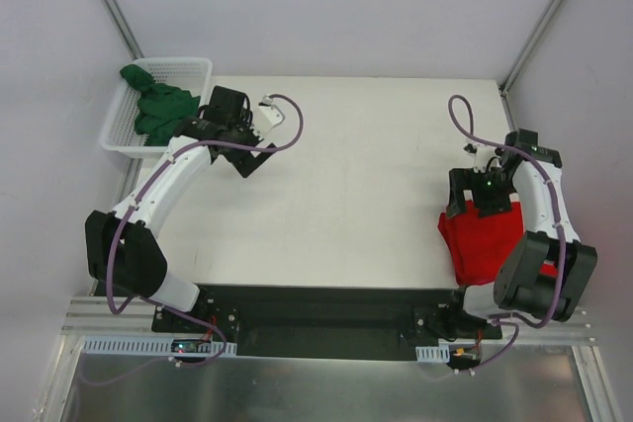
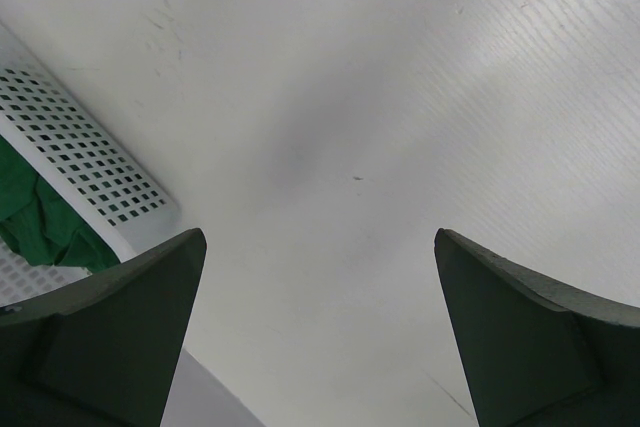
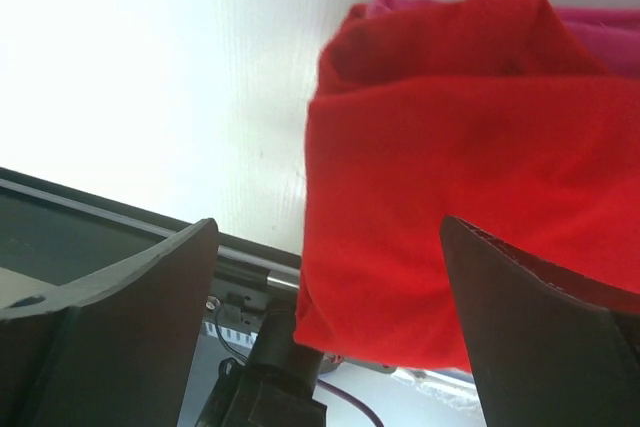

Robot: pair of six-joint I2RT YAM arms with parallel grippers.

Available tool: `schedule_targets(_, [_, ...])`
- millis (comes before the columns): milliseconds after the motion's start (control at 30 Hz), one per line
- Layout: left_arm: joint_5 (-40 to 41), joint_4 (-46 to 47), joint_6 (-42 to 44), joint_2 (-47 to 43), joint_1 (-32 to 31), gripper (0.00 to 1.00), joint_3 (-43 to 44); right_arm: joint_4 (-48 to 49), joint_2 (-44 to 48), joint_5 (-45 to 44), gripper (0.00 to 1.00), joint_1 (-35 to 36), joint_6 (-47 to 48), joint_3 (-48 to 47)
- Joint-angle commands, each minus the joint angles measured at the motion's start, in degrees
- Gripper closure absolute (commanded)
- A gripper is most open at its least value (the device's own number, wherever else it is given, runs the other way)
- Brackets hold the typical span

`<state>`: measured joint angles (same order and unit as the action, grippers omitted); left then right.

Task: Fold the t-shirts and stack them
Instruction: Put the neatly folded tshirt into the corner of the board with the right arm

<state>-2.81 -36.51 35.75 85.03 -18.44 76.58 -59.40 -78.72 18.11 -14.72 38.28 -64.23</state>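
A folded bright red t-shirt (image 1: 473, 244) (image 3: 450, 197) lies at the table's near right, its near edge reaching past the table's front edge. Under it a magenta-pink t-shirt (image 3: 605, 32) peeks out at the far side. My right gripper (image 1: 482, 203) (image 3: 330, 225) hovers open just above the red one, with nothing between its fingers. A dark green t-shirt (image 1: 158, 111) (image 2: 45, 222) lies crumpled in the white mesh basket (image 1: 188, 68) (image 2: 90, 162) at the far left. My left gripper (image 1: 253, 159) (image 2: 320, 237) stands open over bare table, right of the basket.
The black base rail (image 1: 316, 308) (image 3: 60, 232) runs along the table's near edge. Grey walls and metal posts (image 1: 111, 2) close in the back and sides. My right arm's base (image 1: 429, 322) sits beside the red shirt.
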Motion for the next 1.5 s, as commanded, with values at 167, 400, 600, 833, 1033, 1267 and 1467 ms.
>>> schedule_targets(167, [-0.88, -0.23, 0.81, -2.24, -0.55, 0.01, -0.64, 1.12, -6.44, 6.76, 0.04, 3.73, 1.27, -2.13])
schedule_targets(400, [-0.71, -0.23, 1.08, -1.89, -0.55, 0.01, -0.81, 1.56, -11.8, 8.43, 0.04, 6.28, 1.71, -4.85])
schedule_targets(600, [0.17, -0.31, 1.61, -2.06, -0.55, 0.01, -1.16, 0.86, -13.74, 7.83, 0.04, 7.86, 1.97, -6.09])
schedule_targets(833, [0.26, -0.23, 1.78, -2.59, -0.55, 0.01, -1.69, -2.92, -8.57, 7.99, 0.04, 7.87, 1.8, -9.95])
schedule_targets(1033, [0.0, -0.23, 1.87, -3.3, -0.55, 0.01, -2.48, -0.03, 2.07, -0.69, 0.04, 5.94, 2.85, -6.53])
schedule_targets(1267, [-0.44, -0.31, 1.87, -3.21, -0.55, 0.01, -2.57, 3.41, 2.79, -10.28, 0.04, -2.14, 7.86, -0.81])
schedule_targets(1467, [-0.97, -0.23, 1.69, -2.51, -0.55, 0.01, -1.78, 5.16, -3.1, -11.25, 0.04, -7.77, 5.76, -3.97])
